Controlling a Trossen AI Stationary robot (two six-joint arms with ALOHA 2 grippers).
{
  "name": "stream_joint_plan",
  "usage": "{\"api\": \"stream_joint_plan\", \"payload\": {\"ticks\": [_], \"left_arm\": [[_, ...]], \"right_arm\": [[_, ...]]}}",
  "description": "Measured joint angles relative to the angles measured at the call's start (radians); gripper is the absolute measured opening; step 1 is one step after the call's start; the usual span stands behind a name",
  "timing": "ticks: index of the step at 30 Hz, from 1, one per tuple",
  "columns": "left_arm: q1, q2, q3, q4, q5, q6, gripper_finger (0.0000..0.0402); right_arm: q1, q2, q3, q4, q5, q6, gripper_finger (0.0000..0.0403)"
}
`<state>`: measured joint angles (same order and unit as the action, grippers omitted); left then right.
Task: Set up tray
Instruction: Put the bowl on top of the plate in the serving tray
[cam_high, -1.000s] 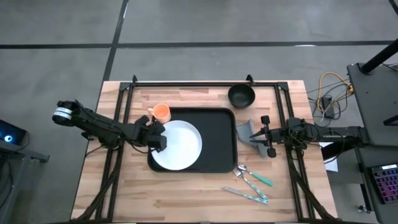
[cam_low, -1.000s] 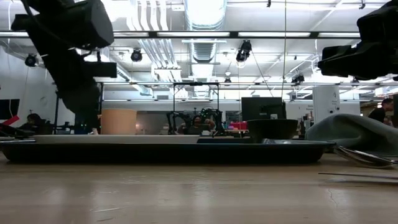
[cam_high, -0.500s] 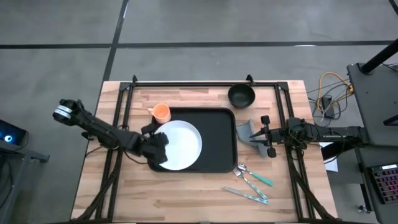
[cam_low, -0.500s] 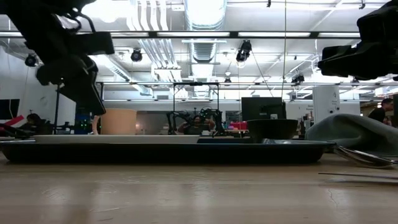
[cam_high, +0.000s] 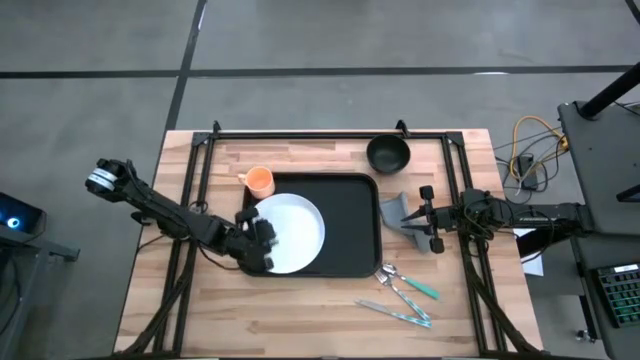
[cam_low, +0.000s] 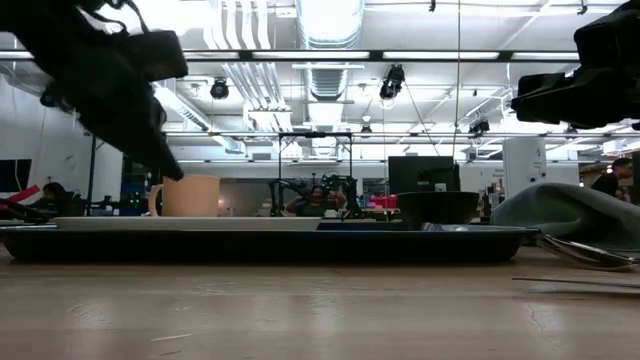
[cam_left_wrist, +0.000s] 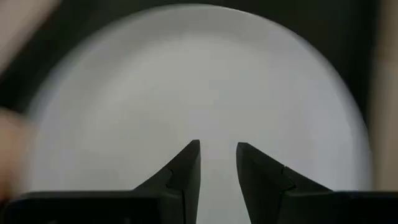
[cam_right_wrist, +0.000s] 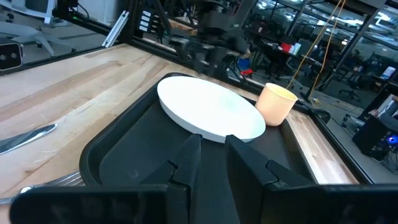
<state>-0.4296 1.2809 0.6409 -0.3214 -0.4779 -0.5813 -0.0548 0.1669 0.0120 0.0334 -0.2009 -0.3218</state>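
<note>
High view: the tray (cam_high: 355, 225) lies flat on the middle of the wooden table (cam_high: 300, 320), with the white plate (cam_high: 295, 232) resting on its left half. The left tool (cam_high: 262, 243) hangs over the plate's left edge; from straight above, its dark bulk hides its own fingers and that part of the rim. An orange cup (cam_high: 259, 181) stands on the tray, in its rear left corner, and a black bowl (cam_high: 388, 154) stands behind its rear right corner. The right tool (cam_high: 424, 220) waits beside the tray's right side over a grey cloth (cam_high: 396, 213). Cutlery (cam_high: 405, 295) lies near the front right.

Low view: the tray (cam_low: 270, 242) is only a thin dark band across the table, and the plate barely rises above its rim. The left arm is a dark mass at upper left with its tips hard to make out. The bowl (cam_low: 438, 208) and the cloth (cam_low: 570, 215) stand up at the right; a spoon (cam_low: 590, 255) is cut off by the edge.

Left wrist view: the plate (cam_left_wrist: 193, 93) fills the blurred picture. The left tool (cam_left_wrist: 217, 163) shows two fingers apart with a gap between them and nothing grasped.

Right wrist view: the right tool (cam_right_wrist: 212, 155) has its fingers a narrow gap apart, holding nothing, pointed across the tray (cam_right_wrist: 130, 155) towards the plate (cam_right_wrist: 208, 107) and the cup (cam_right_wrist: 276, 102). The left arm beyond is blurred.
</note>
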Motion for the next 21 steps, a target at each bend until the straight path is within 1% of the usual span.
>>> {"api": "stream_joint_plan", "payload": {"ticks": [2,4,7,9,13,18,21], "left_arm": [[-0.033,0.0,-0.03,0.104,0.089,0.057,0.0084],[-0.076,0.0,-0.066,0.22,0.137,0.113,0.0084],[-0.147,0.001,-0.106,0.366,0.145,0.196,0.0084],[-0.192,0.001,-0.122,0.427,0.145,0.241,0.0084],[-0.263,-0.001,-0.123,0.453,0.146,0.308,0.0084],[-0.314,-0.005,-0.124,0.457,0.21,0.324,0.0084],[-0.336,-0.008,-0.141,0.498,0.216,0.381,0.0084]], "right_arm": [[0.0,0.0,0.0,0.0,0.0,0.0,0.0063],[0.0,0.0,0.0,0.0,0.0,0.0,0.0063],[0.0,0.0,0.0,0.0,0.0,0.0,0.0063],[0.0,0.0,0.0,0.0,0.0,0.0,0.0063],[0.0,0.0,0.0,0.0,0.0,0.0,0.0063],[0.0,0.0,0.0,0.0,0.0,0.0,0.0063],[0.0,0.0,0.0,0.0,0.0,0.0,0.0063]]}}
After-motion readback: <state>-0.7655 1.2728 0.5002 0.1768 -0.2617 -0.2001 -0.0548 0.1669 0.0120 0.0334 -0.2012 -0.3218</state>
